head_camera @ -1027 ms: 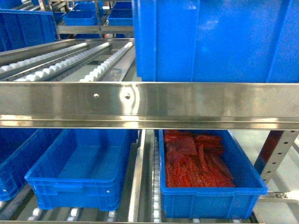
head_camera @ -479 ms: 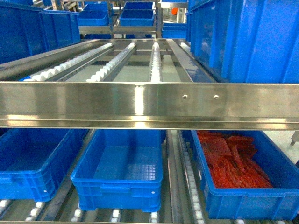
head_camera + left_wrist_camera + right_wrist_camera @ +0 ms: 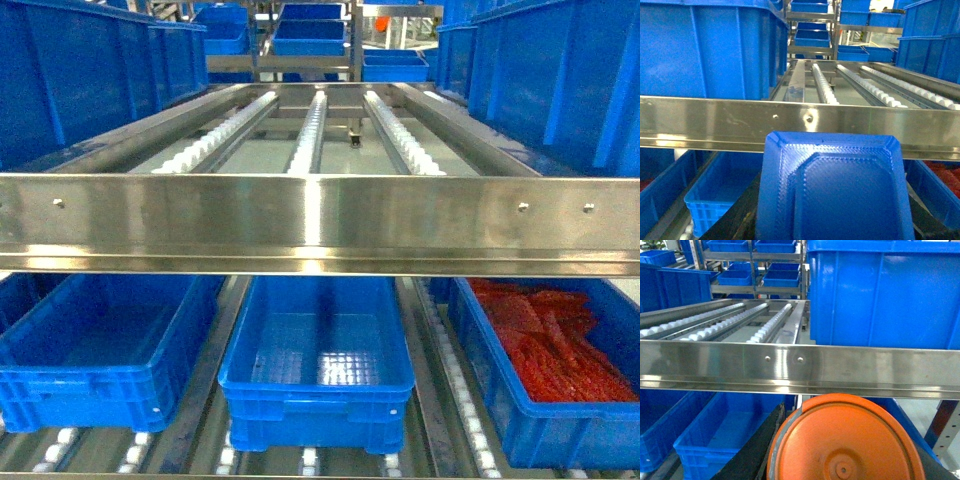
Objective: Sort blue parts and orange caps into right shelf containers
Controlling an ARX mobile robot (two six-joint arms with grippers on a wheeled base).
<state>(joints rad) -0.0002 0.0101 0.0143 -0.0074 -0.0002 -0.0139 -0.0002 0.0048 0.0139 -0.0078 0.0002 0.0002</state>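
Shelving has slid rightward across the head view over the past second: the bin of red pieces (image 3: 555, 355) now sits at 4 o'clock, an empty bin (image 3: 316, 345) is centred at 6 o'clock, and another (image 3: 100, 335) lies at 8 o'clock, so the base seems to be shifting left along the rack. The steel rail (image 3: 320, 222) crosses mid-frame. The left claw grips a blue part (image 3: 835, 192), filling its wrist view at 6 o'clock; the right claw grips an orange cap (image 3: 845, 440) likewise. Neither claw's fingers show clearly. Both pieces are still undelivered, probably awaiting alignment with bins.
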